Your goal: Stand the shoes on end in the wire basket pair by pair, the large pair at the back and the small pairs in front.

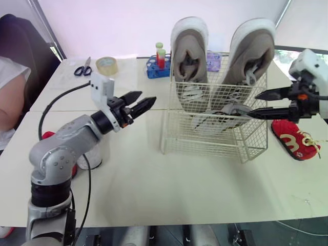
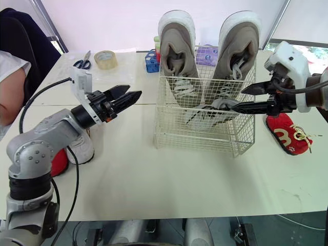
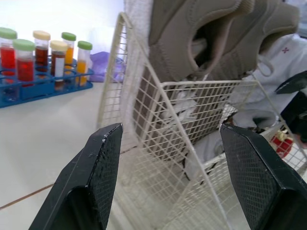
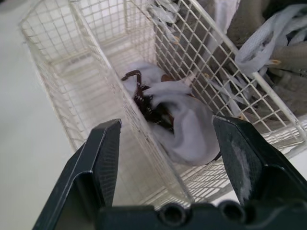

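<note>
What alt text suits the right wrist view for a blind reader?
The open right gripper faces a white wire basket holding a small white shoe with dark laces, next to the large grey shoes standing on end.

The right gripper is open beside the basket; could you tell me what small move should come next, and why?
Probably move the right gripper further in over the wire basket and down toward the small white shoe in its front part. It is open and empty, the large shoes stand at the back, a small white shoe is in front, and the red one lies outside.
</note>
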